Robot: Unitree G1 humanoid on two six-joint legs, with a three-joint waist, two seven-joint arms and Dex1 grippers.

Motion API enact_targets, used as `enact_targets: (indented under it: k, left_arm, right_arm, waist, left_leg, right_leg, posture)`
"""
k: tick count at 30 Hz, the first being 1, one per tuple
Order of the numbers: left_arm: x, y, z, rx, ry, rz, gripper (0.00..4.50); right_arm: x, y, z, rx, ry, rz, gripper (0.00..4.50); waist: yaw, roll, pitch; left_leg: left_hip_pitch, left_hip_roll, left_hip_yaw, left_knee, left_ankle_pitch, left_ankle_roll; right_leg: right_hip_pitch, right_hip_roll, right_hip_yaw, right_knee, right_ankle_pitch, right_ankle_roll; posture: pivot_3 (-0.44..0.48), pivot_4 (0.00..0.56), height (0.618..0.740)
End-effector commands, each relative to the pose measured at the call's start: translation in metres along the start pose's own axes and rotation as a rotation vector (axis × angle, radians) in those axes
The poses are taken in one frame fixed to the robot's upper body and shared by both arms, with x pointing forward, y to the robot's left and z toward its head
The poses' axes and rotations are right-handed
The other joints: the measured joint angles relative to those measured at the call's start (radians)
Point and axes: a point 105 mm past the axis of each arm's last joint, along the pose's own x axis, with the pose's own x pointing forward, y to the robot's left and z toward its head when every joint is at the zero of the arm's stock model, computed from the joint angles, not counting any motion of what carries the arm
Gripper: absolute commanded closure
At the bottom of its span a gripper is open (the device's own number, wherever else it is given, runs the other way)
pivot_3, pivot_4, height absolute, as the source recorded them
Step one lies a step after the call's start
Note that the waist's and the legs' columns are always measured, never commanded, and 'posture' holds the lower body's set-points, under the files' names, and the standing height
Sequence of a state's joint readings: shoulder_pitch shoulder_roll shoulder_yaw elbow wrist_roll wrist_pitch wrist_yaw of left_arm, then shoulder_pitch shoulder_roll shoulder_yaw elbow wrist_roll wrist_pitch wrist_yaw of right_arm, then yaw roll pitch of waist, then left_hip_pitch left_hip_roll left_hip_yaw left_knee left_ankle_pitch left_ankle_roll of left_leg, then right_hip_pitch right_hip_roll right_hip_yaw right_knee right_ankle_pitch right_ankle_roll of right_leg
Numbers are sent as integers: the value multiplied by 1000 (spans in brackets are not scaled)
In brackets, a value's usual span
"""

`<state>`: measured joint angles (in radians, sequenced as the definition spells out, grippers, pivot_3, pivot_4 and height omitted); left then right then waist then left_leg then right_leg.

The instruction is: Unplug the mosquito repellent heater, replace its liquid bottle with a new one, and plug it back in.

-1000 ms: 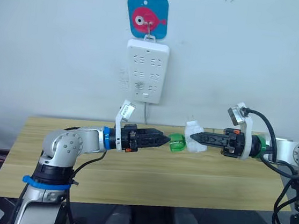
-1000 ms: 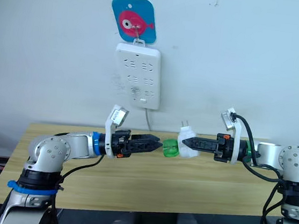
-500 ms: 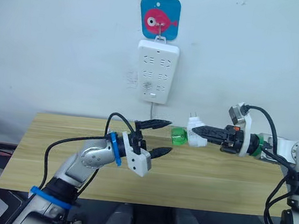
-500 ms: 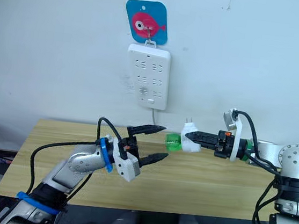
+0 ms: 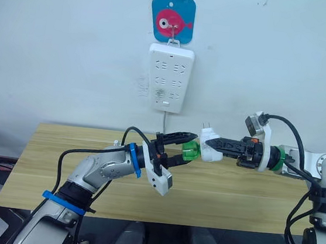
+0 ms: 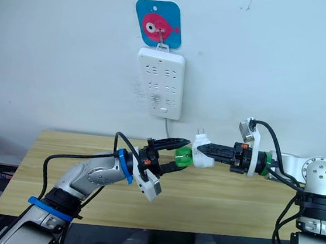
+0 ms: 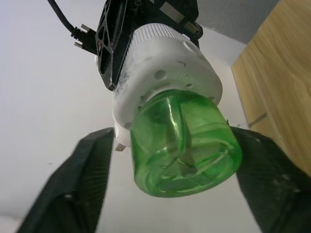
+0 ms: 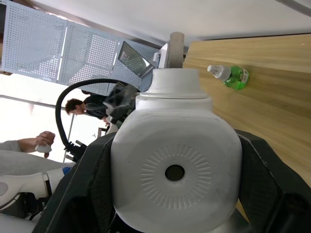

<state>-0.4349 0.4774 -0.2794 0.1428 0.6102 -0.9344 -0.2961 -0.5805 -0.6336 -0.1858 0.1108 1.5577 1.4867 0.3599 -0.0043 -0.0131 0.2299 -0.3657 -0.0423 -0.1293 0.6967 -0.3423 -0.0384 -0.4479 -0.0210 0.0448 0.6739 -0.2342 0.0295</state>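
Holding the mosquito repellent heater point(image 5: 210, 150) up in the air over the wooden surface point(image 5: 243, 196), the right gripper point(image 5: 218, 145) has its black fingers point(image 8: 87, 184) pinching the white body from both sides, prongs pointing up. The green liquid bottle point(image 7: 187, 138) is attached to the heater, sticking out toward the left arm. The left gripper point(image 5: 182, 149) sits around that bottle with its fingers point(image 7: 85, 182) spread, one on each side, with daylight between them and the plastic in the left wrist view.

Room-wise: plain white wall, a long white power strip point(image 5: 168, 78) hanging off a blue hook plate with a pink fish point(image 5: 172, 19), cord dropping behind the surface. A second green bottle with a white cap point(image 8: 228, 75) stands upright on the wood. In the right wrist view there's a perforated panel point(image 8: 58, 51) and a person point(image 8: 80, 108) off in the background.
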Motion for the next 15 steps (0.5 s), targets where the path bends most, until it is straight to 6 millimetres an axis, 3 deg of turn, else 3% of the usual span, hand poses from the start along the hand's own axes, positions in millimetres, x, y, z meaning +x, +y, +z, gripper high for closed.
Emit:
enact_targets:
  k: [1, 3, 6, 8, 10, 12, 14, 15]
  left_arm:
    - [3, 6, 4, 18, -39, 28, 1825]
    - [3, 8, 5, 24, -49, 36, 2221]
    - [3, 9, 5, 5, -53, 40, 2221]
    - [4, 11, 5, -142, -64, 54, 2221]
    - [6, 10, 3, -531, -47, 2, 2221]
    - [6, 19, -2, -1042, -49, -38, 2221]
    - [4, 25, -3, -1350, -44, -89, 2221]
    - [1, 24, -9, -1615, -5, -113, 2221]
  right_arm:
    - [-2, 16, 7, -52, -22, 49, 1535]
    - [-3, 15, 7, -47, -25, 46, 1535]
    - [-4, 14, 8, -41, -27, 41, 1535]
    - [-4, 13, 9, -40, -28, 35, 1535]
    - [-5, 14, 11, -43, -29, 35, 1535]
    - [-7, 18, 11, -53, -9, 48, 1535]
    - [-8, 21, 10, -53, 8, 63, 1535]
    - [-8, 22, 10, -52, 16, 72, 1535]
  waist:
    - [0, 0, 0]
    - [0, 0, 0]
    - [-1, 0, 0]
    - [-1, 0, 0]
    - [-3, 0, 0]
    - [-10, 0, 0]
    - [-14, 0, 0]
    - [-16, 0, 0]
  left_leg:
    - [0, 0, 0, 0, 0, 0]
    - [0, 0, 0, 0, 0, 0]
    - [0, 0, -1, 0, 0, 0]
    - [0, 0, -1, 0, 0, 0]
    - [0, 0, -1, 0, 0, 0]
    - [0, 0, -3, 0, 0, 0]
    - [-2, 0, -6, 1, 0, 0]
    - [-2, 0, -7, 1, 0, 0]
  right_leg:
    - [0, 0, 0, 0, 0, 0]
    - [0, 0, 0, 0, 0, 0]
    - [0, 0, 0, 0, 0, 0]
    - [0, 0, 0, 0, 0, 0]
    - [0, 0, 0, 0, 0, 0]
    - [0, 0, 0, 0, 0, 0]
    - [0, 0, -2, 0, 0, 0]
    - [0, 0, -3, 0, 0, 0]
  posture:
    - [-41, 201, 740]
    - [-41, 201, 740]
    - [-41, 201, 740]
    - [-43, 204, 740]
    - [-39, 205, 740]
    - [-39, 205, 740]
    - [-32, 205, 740]
    - [-22, 207, 740]
